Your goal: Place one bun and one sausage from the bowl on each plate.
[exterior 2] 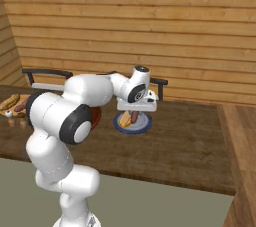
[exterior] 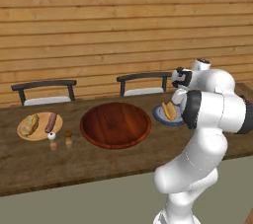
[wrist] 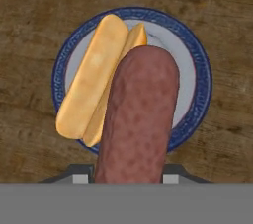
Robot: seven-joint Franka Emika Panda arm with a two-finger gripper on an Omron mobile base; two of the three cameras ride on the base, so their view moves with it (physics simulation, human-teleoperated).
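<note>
My gripper [wrist: 132, 174] is shut on a reddish-brown sausage [wrist: 141, 114], which hangs just above the blue-grey plate [wrist: 198, 72]. A golden bun [wrist: 94, 85] lies on that plate, left of the sausage. From the right base view the gripper [exterior 2: 135, 110] holds the sausage [exterior 2: 134, 116] over the plate [exterior 2: 143, 127], beside the bun [exterior 2: 126, 119]. The large reddish-brown bowl [exterior: 115, 124] sits mid-table with nothing in it. At the left, the tan plate [exterior: 40, 129] carries a bun [exterior: 29, 124] and a sausage [exterior: 51, 122].
Two small shakers [exterior: 52, 139] [exterior: 68, 138] stand in front of the tan plate. Two dark chairs [exterior: 44, 92] [exterior: 143, 82] are tucked in at the table's far side, against a wooden plank wall. The table's right end lies well beyond the blue plate.
</note>
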